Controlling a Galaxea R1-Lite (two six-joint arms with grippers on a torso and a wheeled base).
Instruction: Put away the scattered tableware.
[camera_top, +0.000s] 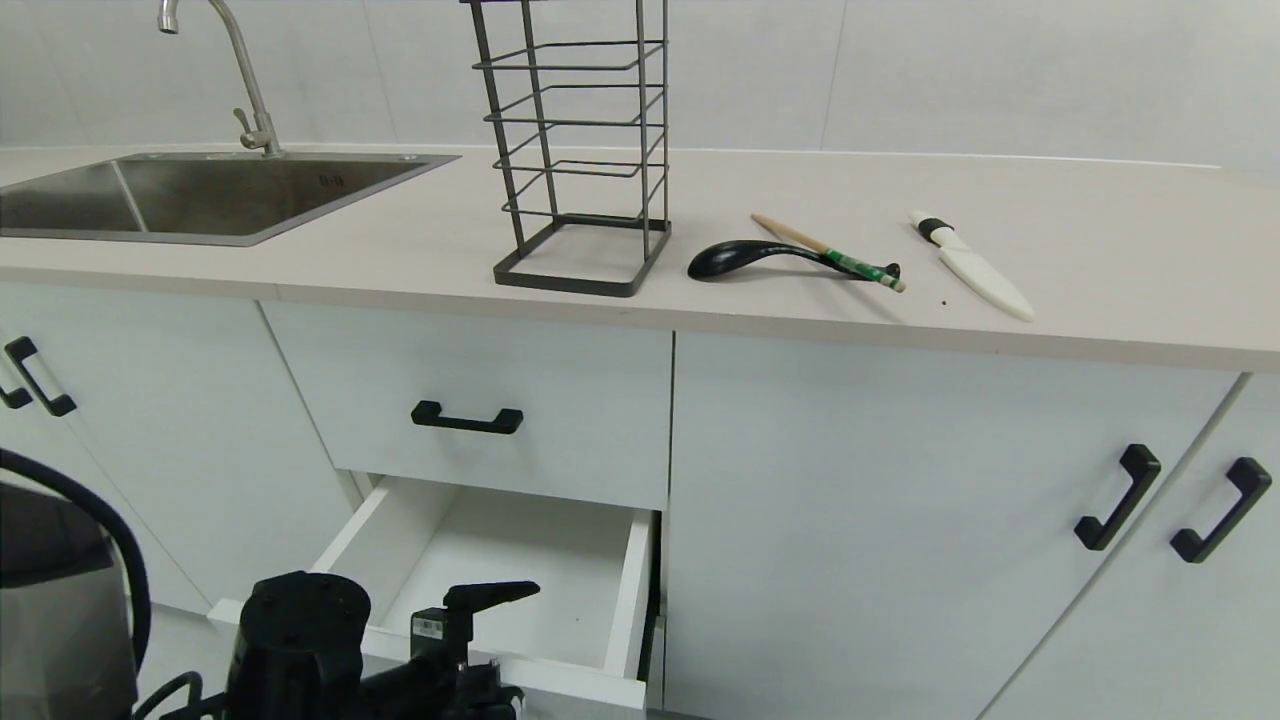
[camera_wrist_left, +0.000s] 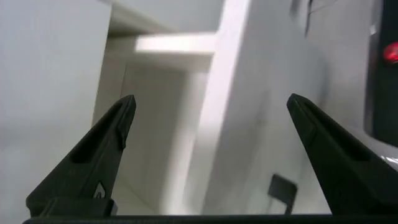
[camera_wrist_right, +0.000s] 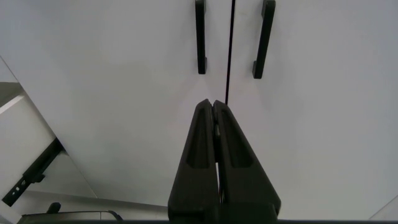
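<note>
Left wrist view: my left gripper (camera_wrist_left: 211, 99) is spread wide and holds nothing. In the head view it sits at the bottom left of the frame, at the front edge of the open white drawer (camera_top: 630, 590). My right gripper (camera_wrist_right: 213, 106) is pressed together on nothing, facing white cupboard doors (camera_wrist_right: 124, 93). Farther off, right of centre on the counter (camera_top: 1100, 250), lie a black spoon (camera_top: 740, 258), chopsticks (camera_top: 800, 238) crossing its handle, and a white knife (camera_top: 975, 268) near them. A wire rack (camera_top: 580, 150) stands left of the spoon.
</note>
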